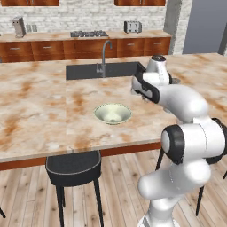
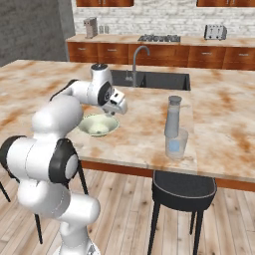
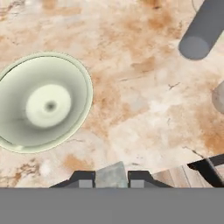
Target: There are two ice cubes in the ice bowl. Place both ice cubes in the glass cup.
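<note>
The gripper (image 3: 112,176) hangs above the marble counter (image 1: 40,102), its two dark fingertips pinched on a small pale translucent ice cube (image 3: 112,174) that sits between them in the hand view. In the right base view the gripper (image 2: 114,110) is just above the far right rim of the ice bowl (image 2: 98,124), clear of the counter.

The ice bowl (image 1: 113,113) stands near the front of the counter, and its pale greenish-white inside (image 3: 46,103) looks bare apart from a small dark spot at the centre. To its right, near the front edge, the glass cup (image 2: 177,143) stands upright with a pale-blue cube (image 2: 174,146) inside. Just behind the cup, the grey-topped shaker (image 2: 173,116) stands upright. Farther back lies the sink (image 1: 103,70) with its faucet (image 1: 104,55).
</note>
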